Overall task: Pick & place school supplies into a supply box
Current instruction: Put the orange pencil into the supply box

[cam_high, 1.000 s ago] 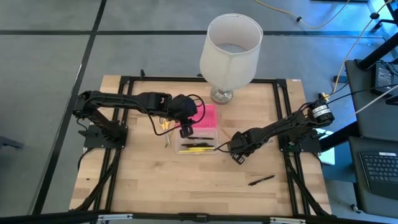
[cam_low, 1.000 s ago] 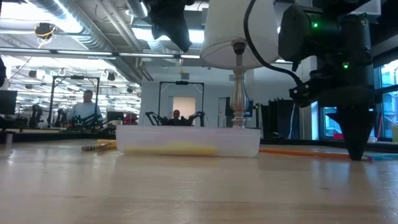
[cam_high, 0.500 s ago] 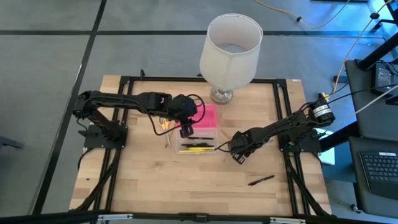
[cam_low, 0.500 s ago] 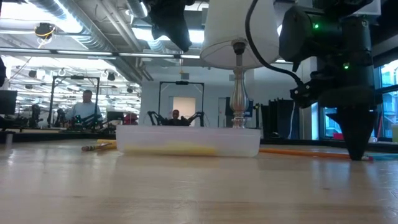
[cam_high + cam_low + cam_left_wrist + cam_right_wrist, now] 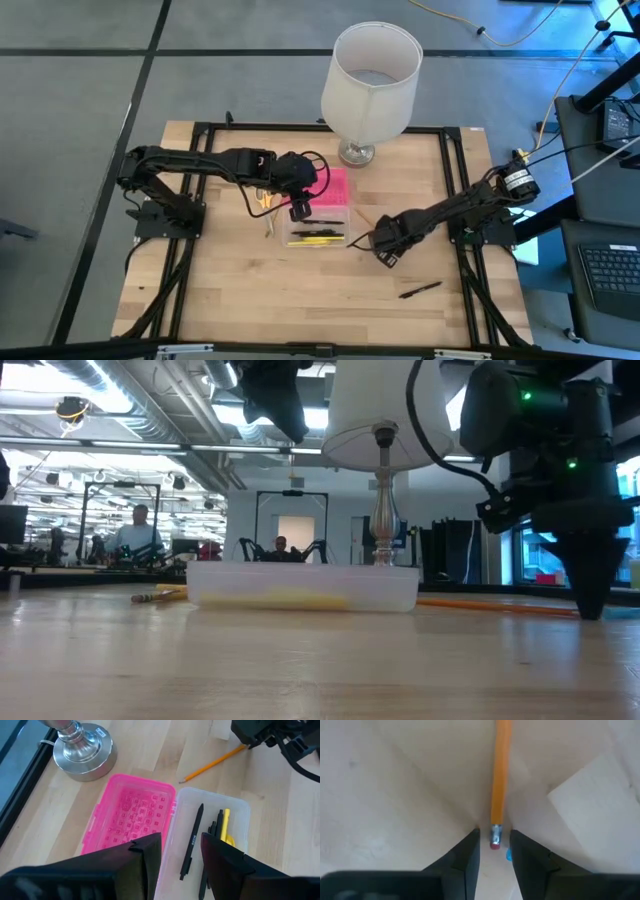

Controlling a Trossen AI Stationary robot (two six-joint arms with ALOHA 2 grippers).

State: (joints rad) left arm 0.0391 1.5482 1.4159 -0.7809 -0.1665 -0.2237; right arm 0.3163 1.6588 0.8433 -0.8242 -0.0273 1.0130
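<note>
Inside supply box (image 5: 235, 815): pens (image 5: 192, 842), pencils (image 5: 226, 825).

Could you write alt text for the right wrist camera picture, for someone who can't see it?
Close-up from the right arm: its end effector sits low over the wooden table, two dark fingers slightly apart on either side of the eraser end of an orange pencil. The pencil lies flat, running straight away from the camera.

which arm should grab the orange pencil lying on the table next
Right. The right gripper is down at the table with its open fingers straddling the orange pencil at its eraser end. The left gripper hangs over the open supply box.
</note>
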